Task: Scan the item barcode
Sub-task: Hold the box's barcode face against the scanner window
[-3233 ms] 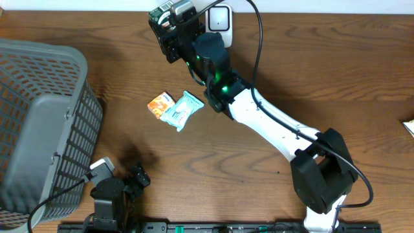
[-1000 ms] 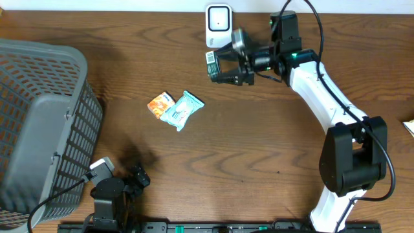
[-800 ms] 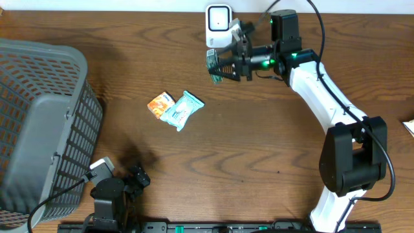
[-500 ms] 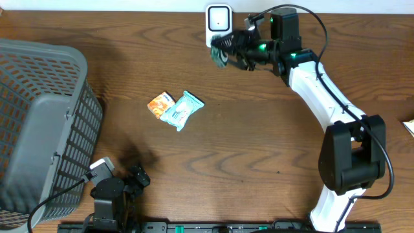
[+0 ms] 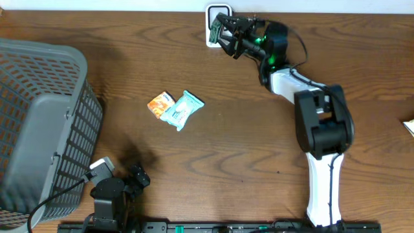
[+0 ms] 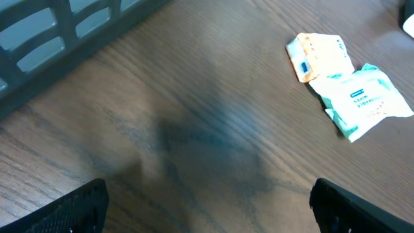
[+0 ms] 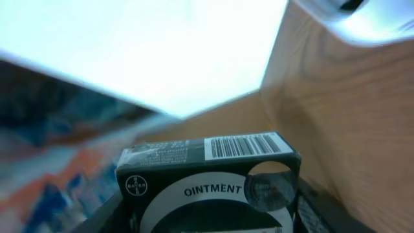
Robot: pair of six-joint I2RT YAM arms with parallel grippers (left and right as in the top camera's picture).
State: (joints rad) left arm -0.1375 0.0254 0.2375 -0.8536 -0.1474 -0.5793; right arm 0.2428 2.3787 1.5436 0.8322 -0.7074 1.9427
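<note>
A dark ointment box sits between the fingers of my right gripper, which is shut on it. Its barcode is on the top face, in view of the wrist camera. In the overhead view the right gripper holds the box up against the white scanner at the table's back edge, partly covering it. The scanner's white body shows blurred at the top right of the right wrist view. My left gripper is open over bare wood, near the front left.
An orange packet and a teal packet lie side by side on the wood left of centre, also seen as the orange packet and the teal packet. A grey mesh basket fills the left side.
The right arm has carried the box from beside the scanner down and to the right, turning it against the scanner. The left arm has not moved.
</note>
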